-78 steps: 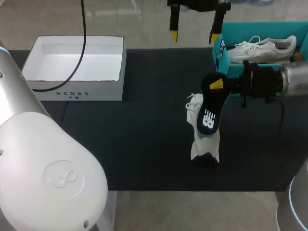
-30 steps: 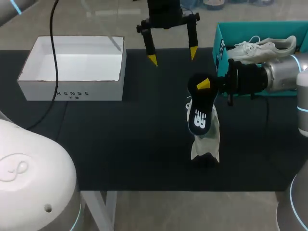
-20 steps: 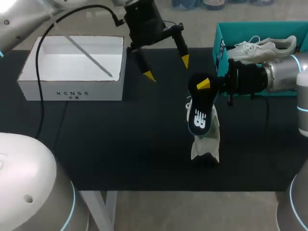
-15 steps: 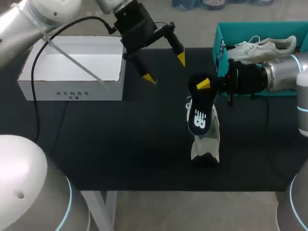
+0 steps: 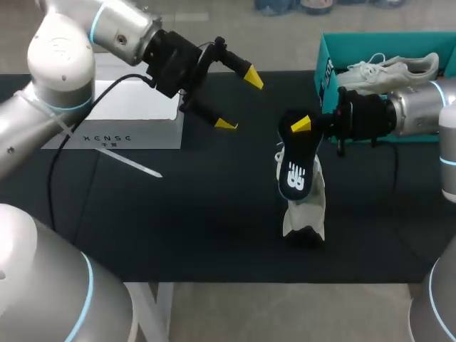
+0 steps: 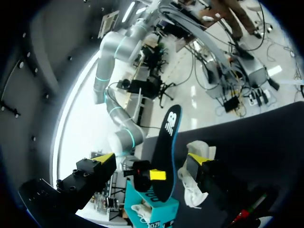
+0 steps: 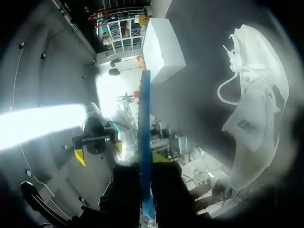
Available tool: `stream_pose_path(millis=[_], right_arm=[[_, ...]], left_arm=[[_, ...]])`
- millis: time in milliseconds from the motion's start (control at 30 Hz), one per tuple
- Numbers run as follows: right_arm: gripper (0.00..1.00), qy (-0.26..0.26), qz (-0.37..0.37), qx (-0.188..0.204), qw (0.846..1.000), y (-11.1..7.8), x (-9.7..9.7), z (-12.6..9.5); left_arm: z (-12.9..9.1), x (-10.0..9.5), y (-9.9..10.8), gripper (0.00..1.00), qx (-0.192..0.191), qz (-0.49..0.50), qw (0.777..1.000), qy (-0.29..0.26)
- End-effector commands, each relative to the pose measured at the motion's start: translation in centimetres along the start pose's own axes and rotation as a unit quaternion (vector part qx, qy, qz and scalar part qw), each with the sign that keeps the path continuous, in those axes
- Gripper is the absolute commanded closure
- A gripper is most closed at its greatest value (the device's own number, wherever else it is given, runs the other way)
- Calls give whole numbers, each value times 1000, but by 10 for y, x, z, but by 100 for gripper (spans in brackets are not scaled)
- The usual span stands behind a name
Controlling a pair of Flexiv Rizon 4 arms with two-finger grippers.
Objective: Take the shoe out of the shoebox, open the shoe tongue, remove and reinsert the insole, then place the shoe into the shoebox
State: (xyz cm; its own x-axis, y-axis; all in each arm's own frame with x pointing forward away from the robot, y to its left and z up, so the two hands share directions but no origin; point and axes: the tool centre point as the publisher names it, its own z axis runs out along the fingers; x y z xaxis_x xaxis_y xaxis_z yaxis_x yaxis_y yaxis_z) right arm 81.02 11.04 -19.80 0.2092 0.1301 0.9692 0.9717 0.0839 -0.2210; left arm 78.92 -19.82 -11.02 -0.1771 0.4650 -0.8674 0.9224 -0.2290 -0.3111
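Black table mat (image 5: pixel 178 214), white shoe (image 5: pixel 305 210) on it; right claw (image 5: pixel 301 125) clamps insole (image 5: pixel 298 167); left claw (image 5: pixel 239 100) spread, empty.

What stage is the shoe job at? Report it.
Done: the shoe is out on the mat, insole removed. In hand: the right gripper holds the insole by the shoe; the left gripper hangs open nearby. Left: reinsert the insole, box the shoe.

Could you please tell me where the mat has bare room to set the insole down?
The widest bare mat lies in front of the white box, left of the shoe. A smaller patch lies between the shoe and the mat's right edge. It is crowded where the right claw holds the insole by the shoe.
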Motion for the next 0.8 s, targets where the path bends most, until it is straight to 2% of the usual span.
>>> stream_pose_path(millis=[33, 233, 300, 333, 367, 400, 433, 500, 533, 700, 800], right_arm=[[100, -1, 1, 0, 1000, 0, 0, 0], [100, -1, 1, 0, 1000, 0, 0, 0], [100, -1, 1, 0, 1000, 0, 0, 0], [100, -1, 1, 0, 1000, 0, 0, 0], [100, -1, 1, 0, 1000, 0, 0, 0], [100, -1, 1, 0, 1000, 0, 0, 0], [100, -1, 1, 0, 1000, 0, 0, 0], [100, -1, 1, 0, 1000, 0, 0, 0], [100, -1, 1, 0, 1000, 0, 0, 0], [100, -1, 1, 0, 1000, 0, 0, 0], [100, -1, 1, 0, 1000, 0, 0, 0]], left_arm=[[2, 5, -4, 0, -4, 1, 986, -165], [2, 5, -4, 0, -4, 1, 986, -165], [12, 2, -6, 0, -7, 13, 979, -202], [15, 2, -6, 0, -26, 26, 976, -215], [20, 0, -5, 0, -17, 45, 969, -243], [23, 0, -5, 0, -20, 41, 969, -242], [27, 0, -3, 0, -33, 53, 970, -233], [35, -3, -1, 0, -21, 64, 966, -250], [40, -3, 3, 0, -43, 70, 970, -227], [65, -6, 19, 0, -50, 90, 968, -231], [71, -5, 29, 0, -63, 108, 963, -240]])
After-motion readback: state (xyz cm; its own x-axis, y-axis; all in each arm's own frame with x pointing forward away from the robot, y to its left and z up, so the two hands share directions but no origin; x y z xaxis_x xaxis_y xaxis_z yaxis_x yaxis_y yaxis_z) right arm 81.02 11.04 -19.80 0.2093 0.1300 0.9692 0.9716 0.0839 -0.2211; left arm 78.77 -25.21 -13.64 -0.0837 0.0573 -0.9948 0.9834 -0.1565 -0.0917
